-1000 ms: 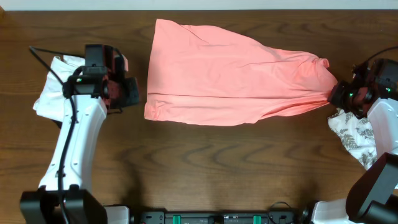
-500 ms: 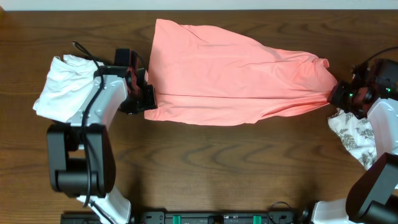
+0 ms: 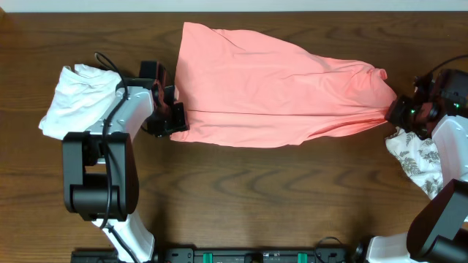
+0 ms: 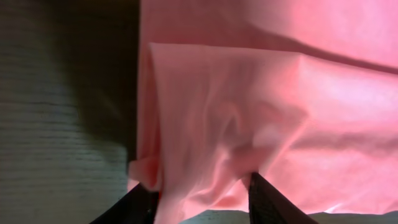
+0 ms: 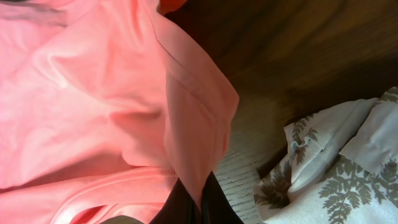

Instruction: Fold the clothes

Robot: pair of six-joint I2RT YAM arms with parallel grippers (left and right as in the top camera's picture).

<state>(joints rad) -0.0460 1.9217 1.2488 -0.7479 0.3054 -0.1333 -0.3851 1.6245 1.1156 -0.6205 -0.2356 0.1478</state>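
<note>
The salmon-pink garment [image 3: 270,88] lies spread across the back middle of the table, drawn to a bunched point at its right end. My left gripper [image 3: 174,117] is at the garment's lower left corner. In the left wrist view its fingers stand apart with the folded pink edge [image 4: 249,93] bunched between them [image 4: 199,199]. My right gripper [image 3: 398,112] is shut on the garment's bunched right end. In the right wrist view the pink fabric [image 5: 93,93] is pinched between the closed fingers [image 5: 198,202].
A plain white crumpled garment [image 3: 73,98] lies at the far left behind my left arm. A white cloth with grey leaf pattern [image 3: 417,161] lies at the right edge under my right arm and also shows in the right wrist view [image 5: 336,162]. Dark wooden table [image 3: 241,197].
My left arm has swung right from beside the white garment to the pink garment's lower left corner. The right gripper and the garment have not moved.
</note>
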